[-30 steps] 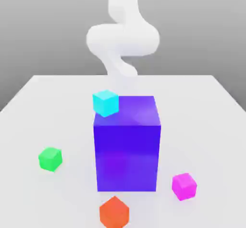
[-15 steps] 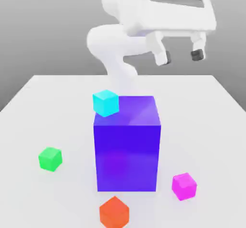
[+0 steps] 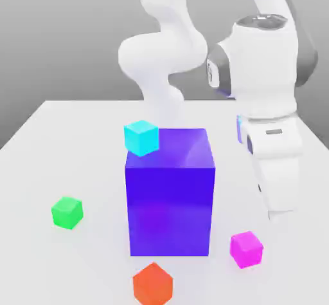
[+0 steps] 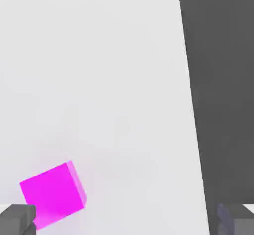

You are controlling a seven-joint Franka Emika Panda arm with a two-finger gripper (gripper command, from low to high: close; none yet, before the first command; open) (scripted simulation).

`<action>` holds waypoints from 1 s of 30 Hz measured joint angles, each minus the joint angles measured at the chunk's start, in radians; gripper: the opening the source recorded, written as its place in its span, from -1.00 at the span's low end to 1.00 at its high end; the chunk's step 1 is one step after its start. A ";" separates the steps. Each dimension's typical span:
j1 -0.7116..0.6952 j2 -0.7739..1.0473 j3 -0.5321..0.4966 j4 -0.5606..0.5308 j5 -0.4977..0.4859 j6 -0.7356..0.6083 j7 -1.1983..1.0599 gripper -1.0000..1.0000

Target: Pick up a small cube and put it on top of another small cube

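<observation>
Lowered now, open fingers (image 4: 20,221) stand partly cut off near magenta cube (image 4: 52,194).

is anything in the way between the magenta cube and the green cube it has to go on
Yes. The big blue-purple block stands on the table between the magenta cube and the green cube, with a cyan cube on top.
</observation>
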 joint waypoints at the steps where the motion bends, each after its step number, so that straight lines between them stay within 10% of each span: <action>1: 0.004 0.023 0.003 -0.010 -0.011 0.014 -0.031 0.00; 12: -0.044 0.314 0.089 -0.015 -0.016 0.233 -0.207 0.00; 13: -0.041 0.315 0.085 -0.010 0.002 0.205 -0.213 -1.00; 30: 0.004 0.104 0.029 -0.001 -0.096 0.076 -0.213 -1.00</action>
